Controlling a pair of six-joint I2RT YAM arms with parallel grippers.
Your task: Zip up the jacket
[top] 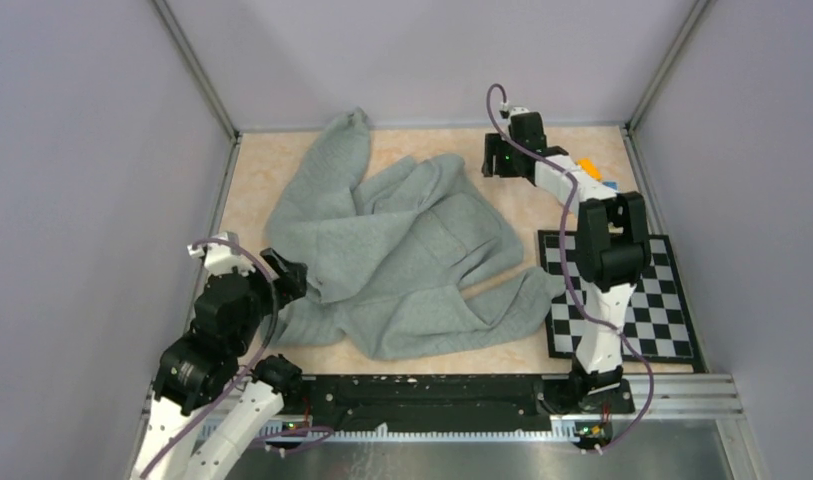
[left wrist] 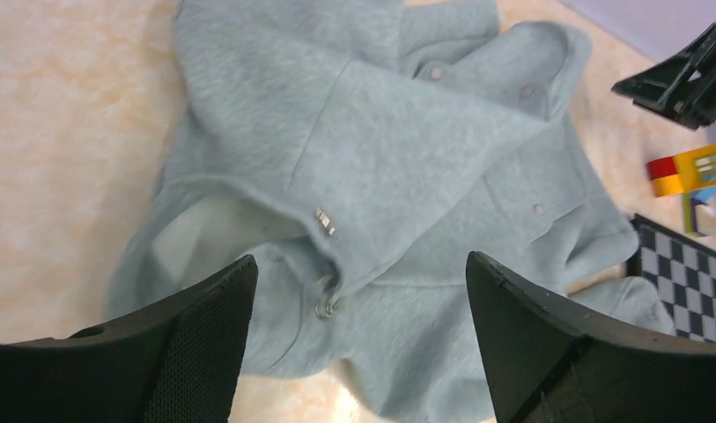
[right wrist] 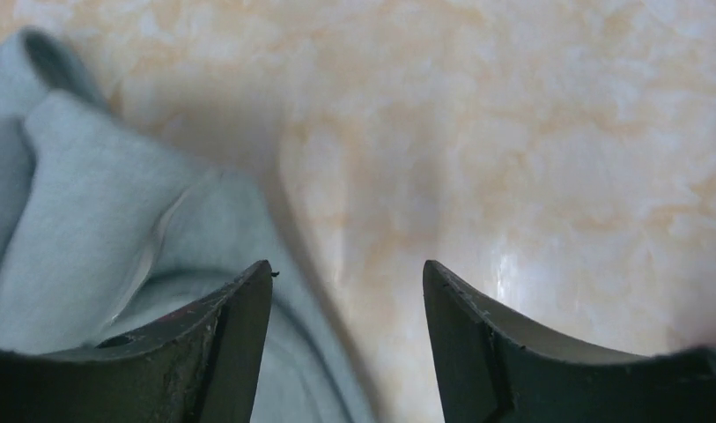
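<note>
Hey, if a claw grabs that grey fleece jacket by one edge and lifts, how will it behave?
The jacket lies rumpled in folds, so it is probably floppy: the rest would likely sag and drag. Its fuzzy fleece probably grips well rather than slipping. Pushed across the smooth table, it would likely bunch up instead of sliding whole.

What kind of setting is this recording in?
Likely a lab test cell, not a home: plain walls enclose the table, and a calibration-style checkerboard lies next to the jacket.
</note>
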